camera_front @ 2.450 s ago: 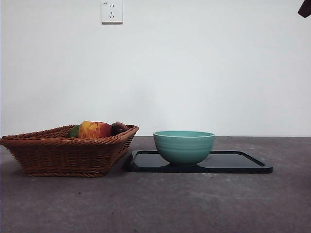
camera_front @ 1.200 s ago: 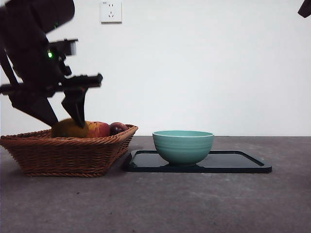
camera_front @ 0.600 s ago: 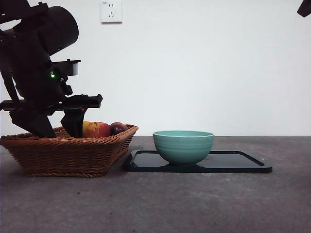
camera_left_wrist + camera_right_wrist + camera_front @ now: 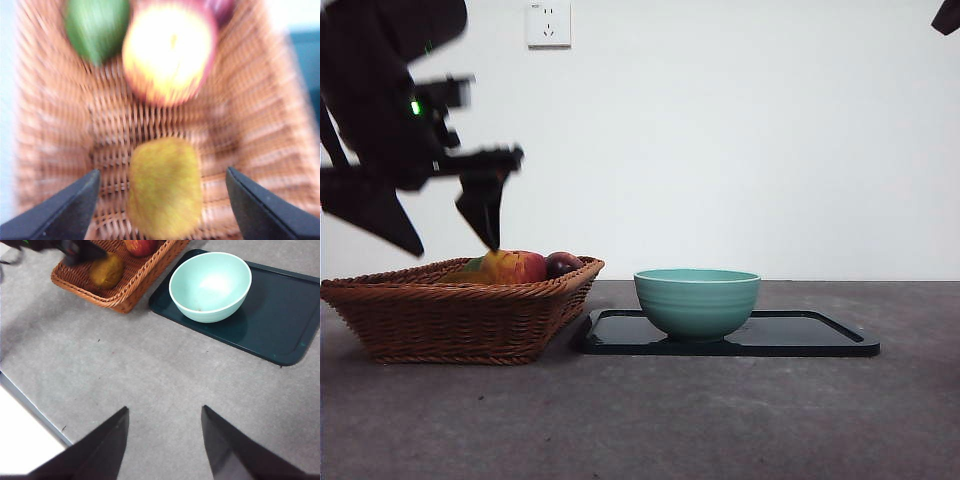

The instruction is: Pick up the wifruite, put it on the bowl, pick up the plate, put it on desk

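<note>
The wifruite (image 4: 165, 187) lies on the woven floor of the basket (image 4: 460, 320), alone at its near end, so there is free room on both sides for jaws to go down. I have the left gripper (image 4: 445, 215) above it with the jaws spread wide and nothing between them; in the left wrist view the fruit sits between the two black tips, which I judge is the right line for a straight descent. In the right wrist view the wifruite (image 4: 106, 270) shows at about 9 o'clock from the bowl (image 4: 210, 286), with the basket wall between them. The apple (image 4: 170, 52) lies just beyond the wifruite, at 12 o'clock from it in the left wrist view, apart from it, and a green fruit (image 4: 96, 27) lies beside the apple at about 11 o'clock. A dark plum (image 4: 563, 264) sits at the basket's end nearest the bowl. The bowl stands upright and empty on a dark tray (image 4: 280, 310), toward the tray's basket end, close to the basket, so I think the carry will be short. The right gripper (image 4: 165, 440) waits high over bare desk (image 4: 125, 370), jaws apart and holding nothing. The desk is flat, grey and matte, slightly mottled. Behind it is a plain white wall with a socket (image 4: 549, 24).
</note>
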